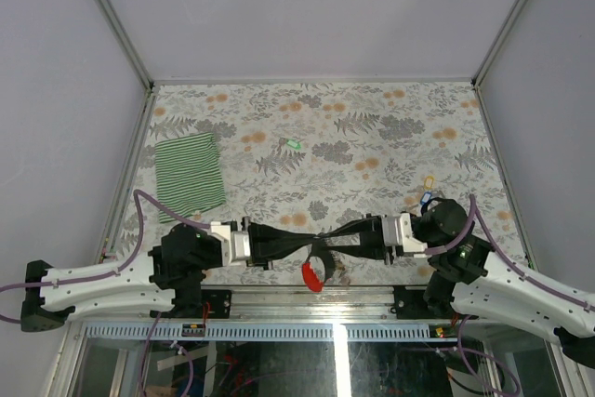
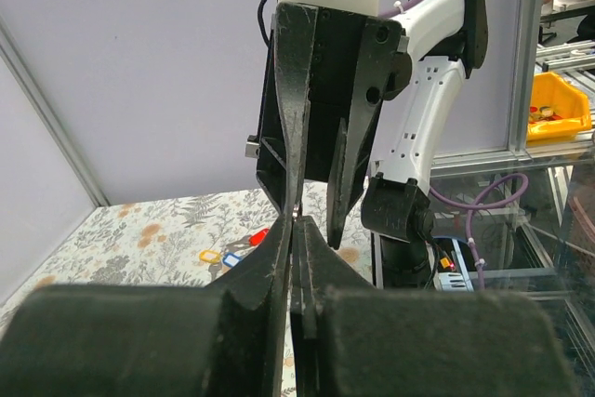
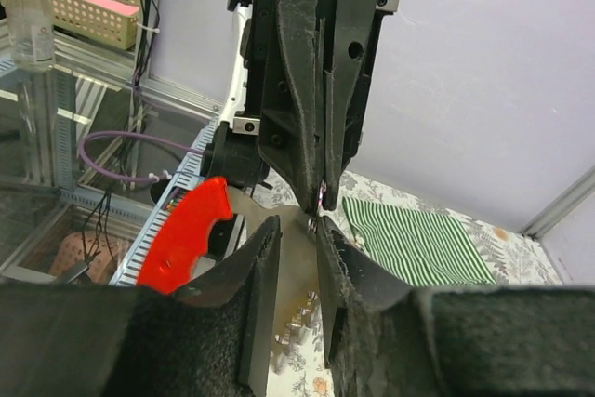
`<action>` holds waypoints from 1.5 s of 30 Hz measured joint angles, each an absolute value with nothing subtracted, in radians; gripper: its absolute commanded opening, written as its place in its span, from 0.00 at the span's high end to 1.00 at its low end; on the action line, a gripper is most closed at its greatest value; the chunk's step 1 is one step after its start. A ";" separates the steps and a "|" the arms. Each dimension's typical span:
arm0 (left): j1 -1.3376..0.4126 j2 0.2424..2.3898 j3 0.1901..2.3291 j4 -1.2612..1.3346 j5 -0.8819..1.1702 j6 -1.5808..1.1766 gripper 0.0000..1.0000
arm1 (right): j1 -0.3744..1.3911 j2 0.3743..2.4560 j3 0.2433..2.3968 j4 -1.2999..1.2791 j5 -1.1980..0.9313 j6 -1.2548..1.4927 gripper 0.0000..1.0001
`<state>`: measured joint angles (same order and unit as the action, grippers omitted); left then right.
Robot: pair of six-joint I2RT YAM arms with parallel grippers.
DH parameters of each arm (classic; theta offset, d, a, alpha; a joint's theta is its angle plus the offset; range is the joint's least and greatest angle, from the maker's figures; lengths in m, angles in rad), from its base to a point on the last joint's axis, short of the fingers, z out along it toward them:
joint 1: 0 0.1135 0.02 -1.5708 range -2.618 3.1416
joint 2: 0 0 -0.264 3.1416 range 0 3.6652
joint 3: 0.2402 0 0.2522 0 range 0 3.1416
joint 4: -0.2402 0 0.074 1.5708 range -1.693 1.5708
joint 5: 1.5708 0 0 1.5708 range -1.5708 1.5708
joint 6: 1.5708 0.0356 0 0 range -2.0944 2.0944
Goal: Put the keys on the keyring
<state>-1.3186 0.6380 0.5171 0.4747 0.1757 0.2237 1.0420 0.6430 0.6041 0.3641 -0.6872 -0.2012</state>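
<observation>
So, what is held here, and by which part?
The left gripper seems to pinch the keyring by its metal end, red loop dangling. The right gripper has its jaws slightly apart; its hold cannot be told.

A green striped cloth (image 1: 189, 176) lies flat on the left side of my table (image 1: 390, 123), whose cover is printed with grey ferns and orange flowers. Plain pale walls (image 1: 307, 6) close it in on three sides, with metal posts (image 1: 113, 16) at the far corners. A slotted grey duct (image 1: 279, 330) runs along the near edge. Outside the frame are a yellow bin (image 2: 558, 104) and a pale basket (image 3: 88, 6) holding something pink, beside a clear bottle (image 3: 28, 11).
</observation>
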 measured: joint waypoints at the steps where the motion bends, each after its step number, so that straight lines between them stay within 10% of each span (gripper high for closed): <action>1: -1.319 0.636 0.517 0.472 0.176 0.224 1.00 | 1.045 0.647 0.605 0.364 -0.679 -0.205 0.73; 37: -1.319 0.606 0.517 0.463 0.177 0.241 1.00 | 1.054 0.694 0.631 0.398 -0.637 -0.145 0.75; 45: -1.319 0.607 0.517 0.463 0.177 0.242 1.00 | 1.054 0.697 0.631 0.410 -0.638 -0.128 0.95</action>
